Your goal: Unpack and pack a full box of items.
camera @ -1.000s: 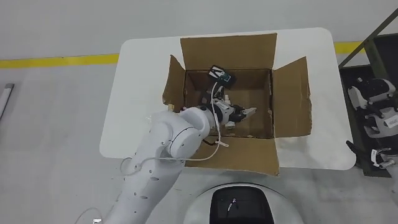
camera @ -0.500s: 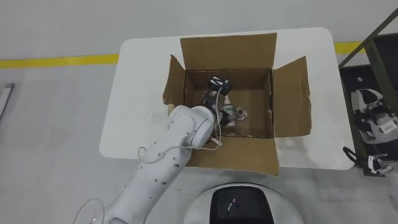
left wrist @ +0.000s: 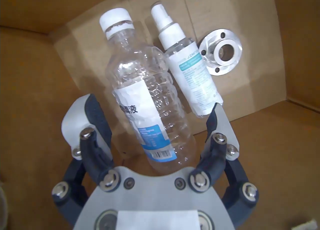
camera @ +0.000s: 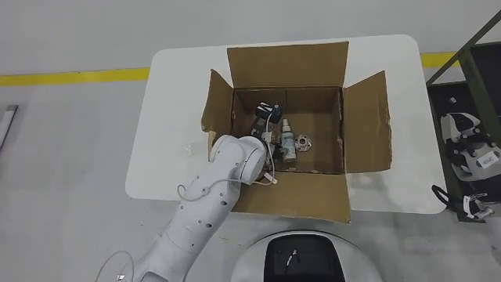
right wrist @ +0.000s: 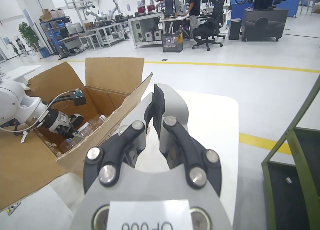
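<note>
Left gripper (left wrist: 150, 108): spread open inside box (camera: 364, 125), fingers either side of clear bottle (left wrist: 140, 86) near its base. Lying flat on box floor: one clear bottle and one spray bottle (left wrist: 190, 71) side by side, long axes parallel, caps pointing away from gripper toward far wall; one metal flange (left wrist: 221, 52) just beside the spray bottle. Right gripper (right wrist: 156, 106): clenched on nothing, over table (right wrist: 212, 121) beside box.

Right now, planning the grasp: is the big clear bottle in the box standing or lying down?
Lying down: the clear bottle rests lengthwise on the box floor, beside the spray bottle.
</note>
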